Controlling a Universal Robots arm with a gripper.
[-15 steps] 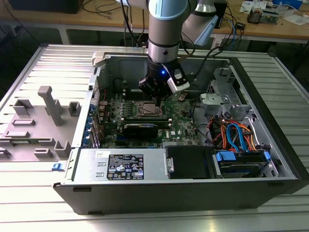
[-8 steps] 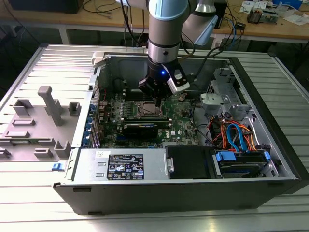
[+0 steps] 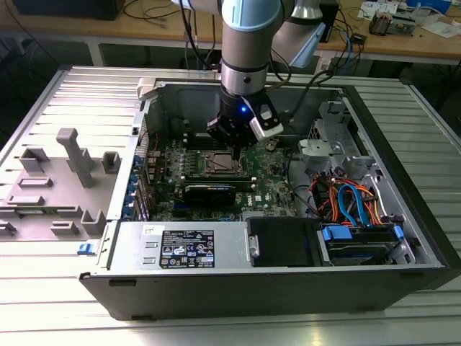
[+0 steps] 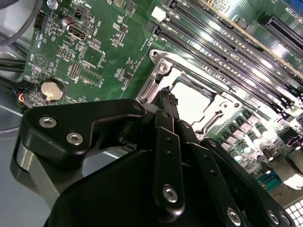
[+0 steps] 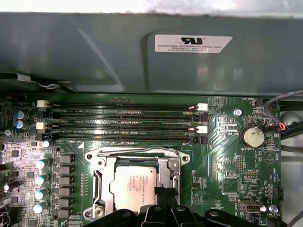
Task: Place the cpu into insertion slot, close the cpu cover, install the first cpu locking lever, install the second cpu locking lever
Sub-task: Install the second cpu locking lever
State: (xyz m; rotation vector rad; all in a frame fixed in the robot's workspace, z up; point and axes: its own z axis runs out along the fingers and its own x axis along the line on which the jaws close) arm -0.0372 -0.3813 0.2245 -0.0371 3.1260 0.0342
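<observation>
Nearby: memory slots and coin battery beside the socket.
Chip: seated under the cover.
Arm: upright, gripper fingertips together at the socket's edge.

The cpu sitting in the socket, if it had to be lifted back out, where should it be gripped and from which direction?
By two opposite edges, coming straight down from above. The cpu lies flat in the insertion slot, framed by the silver cpu cover, so only its top face is exposed; this is a judgement. The gripper hangs right over it.

Matt black claw; dull silver metal cpu; shiny metal cpu cover.
</observation>
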